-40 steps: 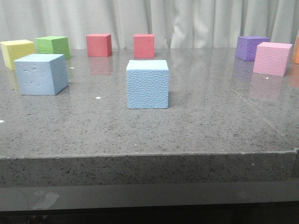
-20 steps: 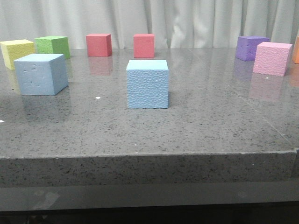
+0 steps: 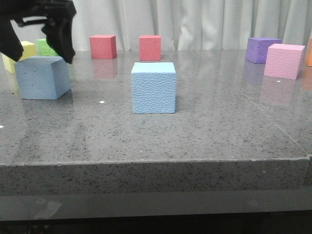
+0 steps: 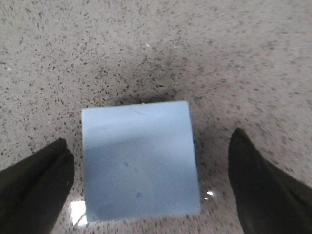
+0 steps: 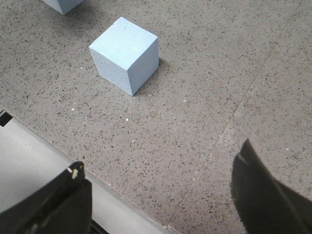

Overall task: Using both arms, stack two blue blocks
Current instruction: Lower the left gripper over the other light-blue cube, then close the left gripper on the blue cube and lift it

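Left gripper (image 3: 41,51) newly arrived over left blue block (image 3: 41,77), jaws spread wide, apparently not touching.

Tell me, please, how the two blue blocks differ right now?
The left block sits turned at an angle with the left gripper open just above it; the centre block faces the camera squarely with no gripper near. The left block's front shows scattered dents; the centre block's is evenly pebbled. Both are light blue cubes of similar size, resting on the table.
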